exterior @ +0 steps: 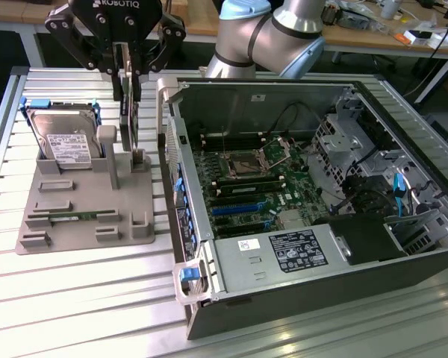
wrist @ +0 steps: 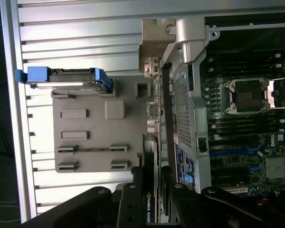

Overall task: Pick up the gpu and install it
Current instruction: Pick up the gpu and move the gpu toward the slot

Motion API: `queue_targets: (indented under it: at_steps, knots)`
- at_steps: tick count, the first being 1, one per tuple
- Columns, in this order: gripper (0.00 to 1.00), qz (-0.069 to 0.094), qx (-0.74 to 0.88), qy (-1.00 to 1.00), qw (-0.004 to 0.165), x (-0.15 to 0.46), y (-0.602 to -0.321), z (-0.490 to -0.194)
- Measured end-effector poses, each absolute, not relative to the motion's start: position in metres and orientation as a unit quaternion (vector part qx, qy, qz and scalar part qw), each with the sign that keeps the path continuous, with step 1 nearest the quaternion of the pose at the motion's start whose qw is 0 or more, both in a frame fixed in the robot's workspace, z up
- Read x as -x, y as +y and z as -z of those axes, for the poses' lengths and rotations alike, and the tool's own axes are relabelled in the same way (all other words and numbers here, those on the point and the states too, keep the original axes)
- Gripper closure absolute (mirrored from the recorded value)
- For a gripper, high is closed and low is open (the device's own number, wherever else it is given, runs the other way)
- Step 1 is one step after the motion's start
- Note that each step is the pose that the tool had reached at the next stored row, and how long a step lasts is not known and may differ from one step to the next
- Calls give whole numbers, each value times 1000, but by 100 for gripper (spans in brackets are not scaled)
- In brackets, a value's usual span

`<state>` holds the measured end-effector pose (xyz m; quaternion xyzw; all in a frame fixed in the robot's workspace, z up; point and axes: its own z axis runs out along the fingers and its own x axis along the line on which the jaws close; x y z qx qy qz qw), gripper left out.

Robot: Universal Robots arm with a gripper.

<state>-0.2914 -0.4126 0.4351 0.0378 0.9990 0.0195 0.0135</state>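
While the gripper (exterior: 127,74) hangs over the grey tray (exterior: 82,198), I see its fingers pressed in on the upper edge of the gpu (exterior: 131,123), one on either side of the card. The gpu hangs upright and edge-on above the end of the tray nearest the case (exterior: 284,298), so I get only a thin dark strip of it and nothing of its face. Its lower end seems to meet a post on the tray, but it hangs well clear.

From the wrist, the gripper (wrist: 151,194) flanks the gpu (wrist: 153,142) the same way, and the lettering on the card's edge is only partly readable. The arm (exterior: 276,37) is cut off above its elbow.

To the exterior view's left of the gpu, a drive (exterior: 63,142) stands on edge in the tray. A memory stick (exterior: 71,218) lies low in a tray slot, and only a sliver of it shows. The case lies open, showing its board (exterior: 261,186), and cables hide the bays at the exterior view's right.

The tabletop (exterior: 82,298) is ribbed silver slats, with glare washing out the near ones. Behind it stand wooden benches (exterior: 373,26) with clutter I cannot make out.
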Motion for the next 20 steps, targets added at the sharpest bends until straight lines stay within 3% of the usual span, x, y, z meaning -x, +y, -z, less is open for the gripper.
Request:
queue_targets:
  at_steps: [20]
  knots:
    - [74,-19,-38,999,14,291,-413,-446]
